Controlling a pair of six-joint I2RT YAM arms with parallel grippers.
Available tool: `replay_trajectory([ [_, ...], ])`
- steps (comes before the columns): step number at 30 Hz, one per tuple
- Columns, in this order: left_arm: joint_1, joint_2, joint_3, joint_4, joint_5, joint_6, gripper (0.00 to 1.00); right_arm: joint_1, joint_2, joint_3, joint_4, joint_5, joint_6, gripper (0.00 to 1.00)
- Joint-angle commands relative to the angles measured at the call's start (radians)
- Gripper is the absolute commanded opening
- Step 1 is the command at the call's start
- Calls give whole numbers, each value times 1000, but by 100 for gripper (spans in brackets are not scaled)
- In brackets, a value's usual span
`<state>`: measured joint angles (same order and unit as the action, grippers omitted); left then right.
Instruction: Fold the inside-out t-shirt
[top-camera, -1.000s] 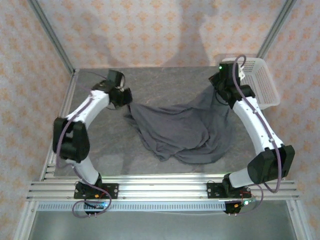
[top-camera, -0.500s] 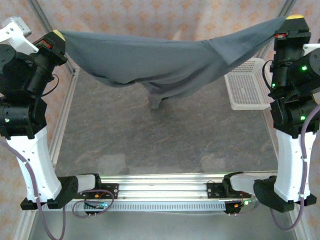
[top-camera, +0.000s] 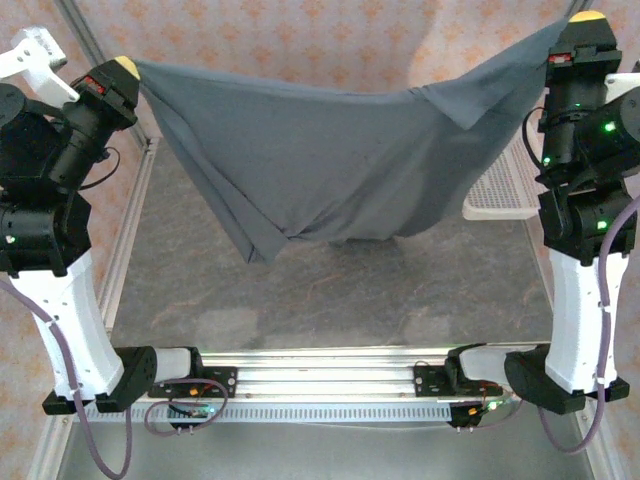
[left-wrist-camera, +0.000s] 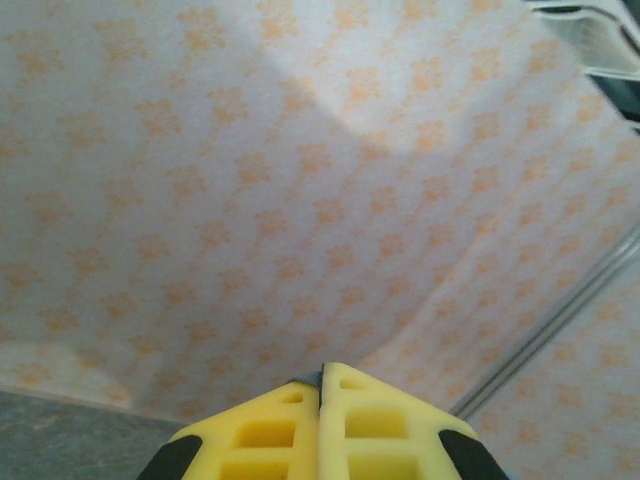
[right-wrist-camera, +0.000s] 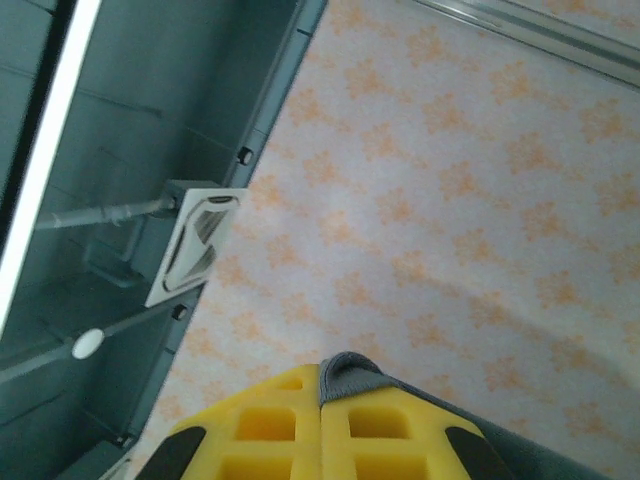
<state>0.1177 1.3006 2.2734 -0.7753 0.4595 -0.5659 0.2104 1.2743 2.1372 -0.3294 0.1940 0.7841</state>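
The inside-out t-shirt is a plain slate-grey cloth stretched in the air between my two raised arms, sagging in the middle, its lowest corner hanging at the lower left. My left gripper is shut on the cloth's left top corner; a sliver of grey shows between the yellow fingertips. My right gripper is shut on the right top corner, and a grey hem bulges out from between its yellow fingers.
A white mesh basket stands at the table's far right, partly behind the cloth. The grey table lies below the hanging cloth. Patterned walls and metal frame posts enclose the cell.
A second ago the t-shirt lay crumpled on the table with both grippers low at its edges. Both arms have lifted it; over the last half second it hangs lower and wider.
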Motion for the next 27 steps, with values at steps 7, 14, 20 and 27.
replay_trajectory([
  [7, 15, 289, 131, 0, -80, -85, 0, -9, 451, 660, -146, 51, -209, 0],
  [14, 16, 209, 57, 91, 36, -106, 0, -13, 443, 674, -69, -144, -169, 0],
  [20, 15, 37, 60, 105, -42, -56, 0, -14, 322, 589, 78, -247, -18, 0],
  [27, 16, 2, 106, 99, -39, -30, 0, -12, 234, 482, 192, -272, 53, 0],
])
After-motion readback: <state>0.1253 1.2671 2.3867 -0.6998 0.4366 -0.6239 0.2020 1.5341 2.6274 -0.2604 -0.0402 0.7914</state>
